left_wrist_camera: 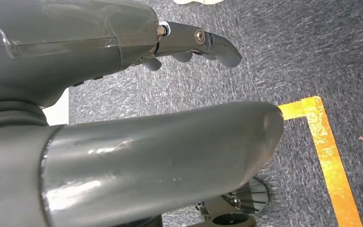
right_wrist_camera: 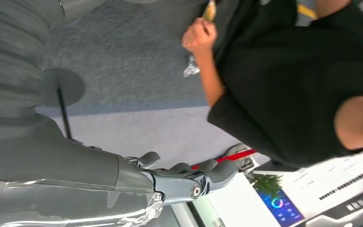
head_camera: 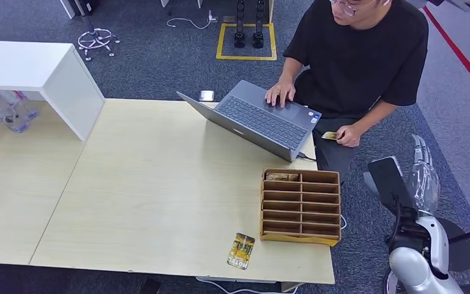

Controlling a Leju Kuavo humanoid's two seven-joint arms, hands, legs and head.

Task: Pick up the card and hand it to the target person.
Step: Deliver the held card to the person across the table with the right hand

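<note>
One card already sits in the person's hand, so you look to be past the handover. Your right hand hangs empty, fingers apart, beside the worktop; your left hand is empty too. Next, judge whether the yellow packet needs fetching.

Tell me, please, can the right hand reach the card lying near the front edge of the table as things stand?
Probably yes. The card lies flat and uncovered, left of the wooden organizer. The right hand is empty, off the table's right side, and nothing blocks a path along the front edge.

Left hand empty, fingers loosely extended, above grey carpet, yellow floor tape
</note>
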